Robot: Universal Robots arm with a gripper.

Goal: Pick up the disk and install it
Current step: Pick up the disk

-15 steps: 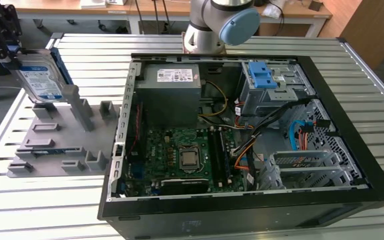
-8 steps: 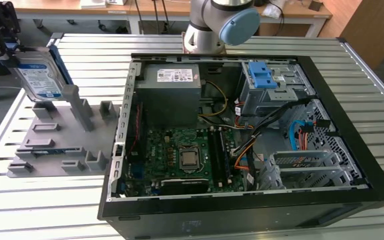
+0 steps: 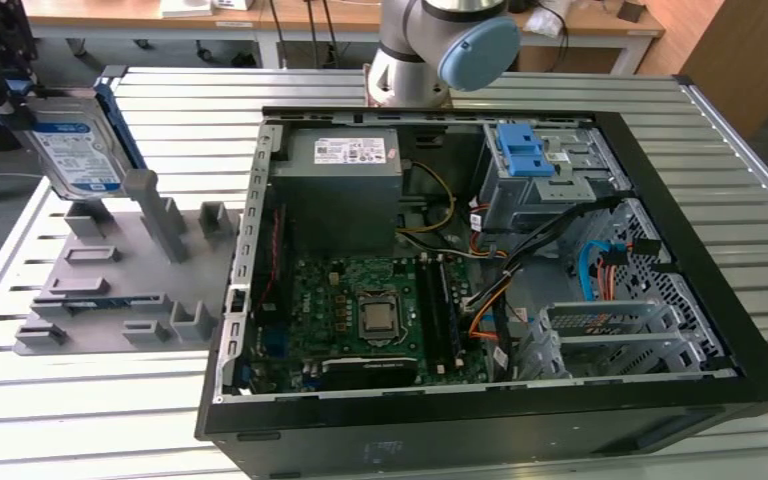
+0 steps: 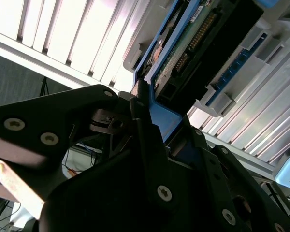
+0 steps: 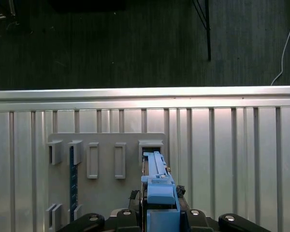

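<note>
Tool (image 4: 160,126) gripping disk (image 3: 75,150) by blue bracket (image 5: 157,186), at grey rack (image 3: 104,290). I judge pickup about done; install into computer case (image 3: 491,425) remains.

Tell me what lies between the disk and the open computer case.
In the exterior view, the upright posts of the grey slotted holder and a strip of slatted table separate the disk from the computer case.

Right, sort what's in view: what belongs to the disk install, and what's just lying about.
Job in hand: the disk, held by the gripper; the open computer case; its metal drive cage, likely.
Just there: the power supply; the motherboard; the grey rack.
</note>
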